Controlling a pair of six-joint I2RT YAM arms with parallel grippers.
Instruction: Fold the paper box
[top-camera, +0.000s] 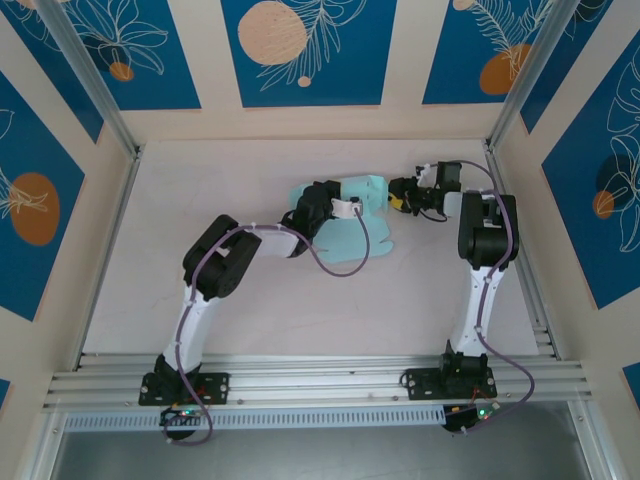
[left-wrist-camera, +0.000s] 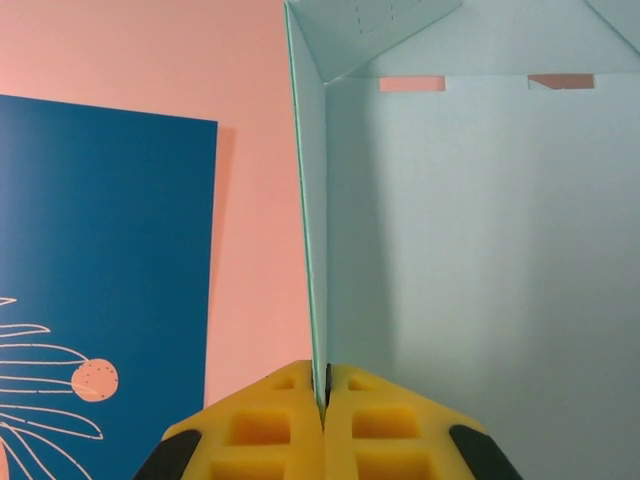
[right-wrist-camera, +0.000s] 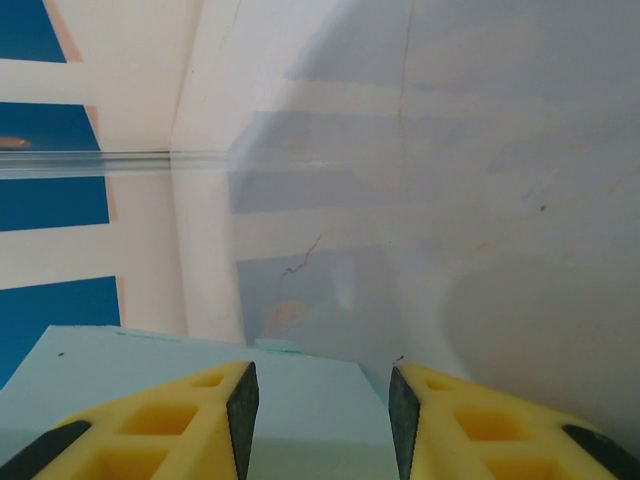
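Observation:
The paper box (top-camera: 352, 243) is pale light-blue card, partly folded, lying at the middle back of the table. My left gripper (top-camera: 345, 208) reaches over it from the left. In the left wrist view that gripper (left-wrist-camera: 322, 385) is shut on the thin edge of an upright panel of the paper box (left-wrist-camera: 480, 250), which has two small slits near its top fold. My right gripper (top-camera: 398, 195) is at the card's right end. It stands open in the right wrist view (right-wrist-camera: 322, 400), with a flat blue panel (right-wrist-camera: 150, 355) stretching beneath and between its fingers.
The white table (top-camera: 250, 320) is walled in by cream panels with blue prints (top-camera: 300, 50). Aluminium posts (top-camera: 90, 80) stand at the back corners and a rail (top-camera: 320, 375) runs along the near edge. A cable loop (top-camera: 340, 265) hangs over the card.

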